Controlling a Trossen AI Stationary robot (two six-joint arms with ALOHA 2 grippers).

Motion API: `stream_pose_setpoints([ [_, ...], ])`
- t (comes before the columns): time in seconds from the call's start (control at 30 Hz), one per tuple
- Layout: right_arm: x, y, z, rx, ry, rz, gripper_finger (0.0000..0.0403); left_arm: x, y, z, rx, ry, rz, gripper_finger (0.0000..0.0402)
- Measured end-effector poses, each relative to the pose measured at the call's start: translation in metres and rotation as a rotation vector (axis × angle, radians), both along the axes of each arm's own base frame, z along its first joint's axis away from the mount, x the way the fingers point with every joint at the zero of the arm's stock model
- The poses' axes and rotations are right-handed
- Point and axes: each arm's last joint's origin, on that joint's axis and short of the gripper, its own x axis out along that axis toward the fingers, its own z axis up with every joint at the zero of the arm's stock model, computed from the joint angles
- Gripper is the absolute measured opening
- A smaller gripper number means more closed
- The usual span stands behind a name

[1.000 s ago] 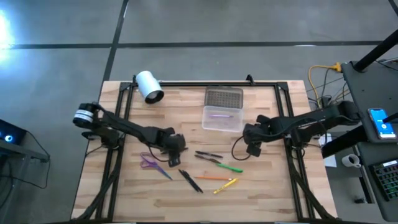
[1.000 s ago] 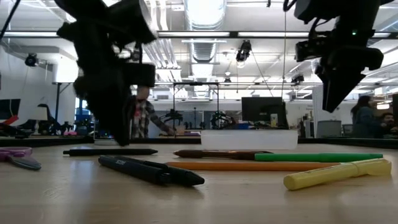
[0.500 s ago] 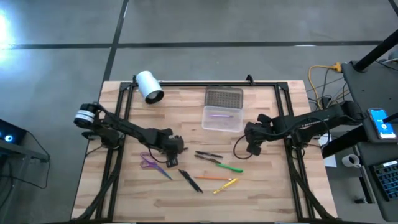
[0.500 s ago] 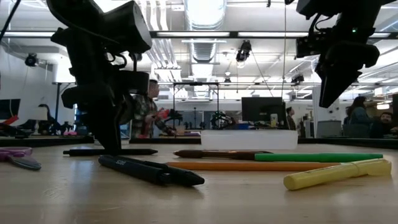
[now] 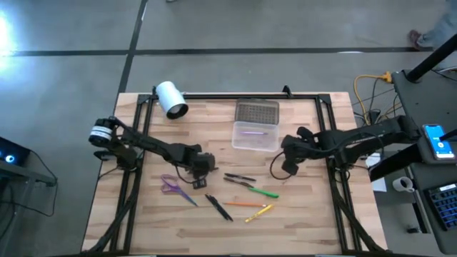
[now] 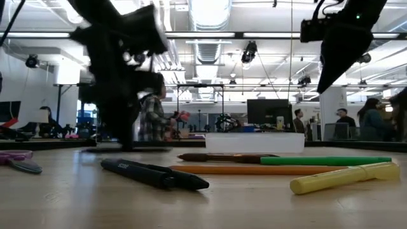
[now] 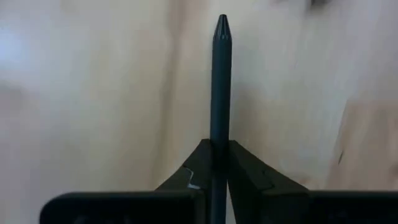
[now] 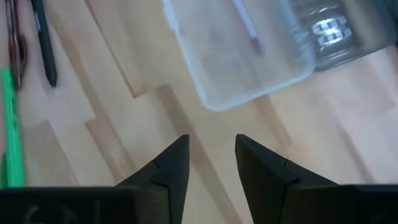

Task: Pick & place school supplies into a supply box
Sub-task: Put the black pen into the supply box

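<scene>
My left gripper [image 5: 199, 173] is shut on a black pen [image 7: 221, 81] at the table's middle left; in the low view the black pen [image 6: 127, 149] shows level below my left gripper [image 6: 121, 130]. Purple-handled scissors [image 5: 173, 187], black pens [image 5: 239, 177], a black marker [image 5: 216, 206] and green [image 5: 262, 191], orange [image 5: 244, 205] and yellow [image 5: 260, 212] pens lie flat on the wood. The supply box [image 5: 255, 135] stands open, its grey lid [image 5: 257, 112] laid back, a purple pen [image 8: 247, 25] inside. My right gripper [image 8: 211, 163] hovers open by the box's near right corner. My left gripper pinches the black pen's shaft [image 7: 220, 134] between its two fingers [image 7: 249, 168]. The fingers come from above, pointing down, and lie across the pen. The pen stays level, its pointed tip [image 7: 221, 22] sticking out free. Its other end is hidden by the gripper.
A white cylinder roll [image 5: 172, 98] lies at the far left corner. A black frame rail [image 5: 235, 95] runs along the table's far edge. Bare wood lies along the near edge. People move in the room behind the table.
My left gripper has come down over the black pen and shut on it, then gone up a little with it; the pen stays level and shows slightly higher than before. My right gripper has risen a little.
</scene>
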Motion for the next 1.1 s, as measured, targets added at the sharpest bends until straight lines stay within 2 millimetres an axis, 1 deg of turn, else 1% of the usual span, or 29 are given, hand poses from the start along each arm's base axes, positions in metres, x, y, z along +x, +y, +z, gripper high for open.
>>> stream_pose_setpoints([
  [0.17, -0.019, -0.004, 0.018, -0.023, -0.088, -0.048, 0.0112, 0.021, 0.018, 0.048, 0.097, -0.021, -0.069, 0.0012],
  [0.27, -0.031, -0.007, 0.027, -0.039, -0.128, -0.059, 0.0106, 0.039, 0.034, 0.086, 0.172, -0.135, -0.125, 0.0012],
  [0.37, -0.042, -0.009, 0.033, -0.053, -0.167, -0.068, 0.0102, 0.058, 0.056, 0.118, 0.265, -0.205, -0.179, 0.0012],
  [0.4, -0.044, -0.009, 0.035, -0.056, -0.183, -0.071, 0.0100, 0.065, 0.063, 0.125, 0.294, -0.218, -0.199, 0.0012],
  [0.5, -0.051, -0.011, 0.040, -0.081, -0.221, -0.082, 0.0098, 0.096, 0.086, 0.136, 0.380, -0.220, -0.279, 0.0012],
  [0.57, -0.053, -0.012, 0.042, -0.094, -0.239, -0.093, 0.0098, 0.119, 0.101, 0.134, 0.386, -0.209, -0.341, 0.0012],
  [0.67, -0.054, -0.012, 0.043, -0.087, -0.255, -0.105, 0.0098, 0.156, 0.122, 0.123, 0.373, -0.205, -0.411, 0.0012],
  [0.77, -0.054, -0.012, 0.043, -0.067, -0.269, -0.136, 0.0096, 0.183, 0.138, 0.109, 0.341, -0.149, -0.471, 0.0012],
  [0.87, -0.053, -0.012, 0.043, -0.056, -0.275, -0.155, 0.0096, 0.198, 0.149, 0.096, 0.315, -0.080, -0.485, 0.0016],
  [0.93, -0.052, -0.012, 0.042, -0.051, -0.279, -0.172, 0.0096, 0.206, 0.158, 0.080, 0.312, -0.097, -0.446, 0.0027],
  [1.03, -0.052, -0.012, 0.042, -0.057, -0.287, -0.195, 0.0095, 0.206, 0.164, 0.058, 0.291, -0.114, -0.374, 0.0061],
  [1.1, -0.051, -0.012, 0.042, -0.060, -0.286, -0.198, 0.0096, 0.199, 0.164, 0.052, 0.269, -0.081, -0.359, 0.0090],
])
